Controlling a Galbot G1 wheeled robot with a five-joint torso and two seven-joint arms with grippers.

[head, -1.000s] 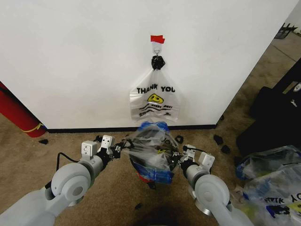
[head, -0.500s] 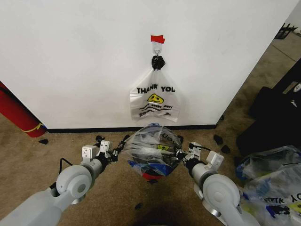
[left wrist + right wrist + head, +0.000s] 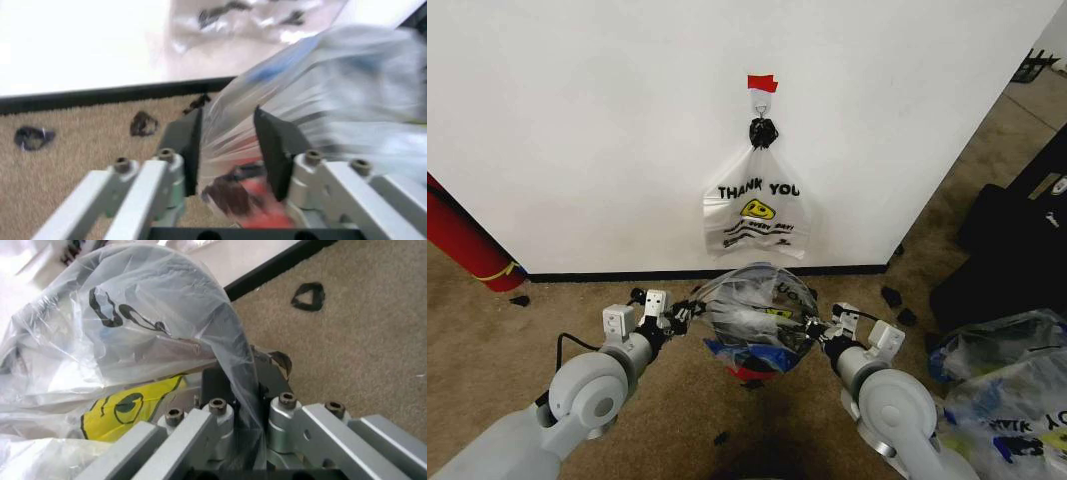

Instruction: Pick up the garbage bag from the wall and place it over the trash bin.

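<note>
The left gripper [image 3: 685,318] is opening at one side of the garbage bag [image 3: 757,315]; the left wrist view shows the dark pads [image 3: 273,145] spread apart, with film in the gap between them. The right gripper [image 3: 815,330] is pinched tight on the opposite side, and the right wrist view shows the bag's edge running down between its fingers [image 3: 217,387]. Both arms reach forward and low, with the bag stretched open between them just in front of the wall [image 3: 577,130].

The bag hangs as a rounded, translucent envelope above the carpet. Blue printed patches and black and yellow print show through it. Red shows below it and through the film, and this is judged to be the base of the trash bin [image 3: 749,372]; the mesh itself cannot be made out. A second, whitish bag marked "THANK YOU" [image 3: 758,212] is on the hook [image 3: 761,128] under the red tape strip [image 3: 762,83] and is not held.

Step in hand: the bag is off the wall and is being spread over the bin. The next move calls for the left gripper to re-grip the bag while the right holds on, keeping the mouth wide enough to clear the rim on all sides. Thin film may slip or tear under uneven tension.
</note>
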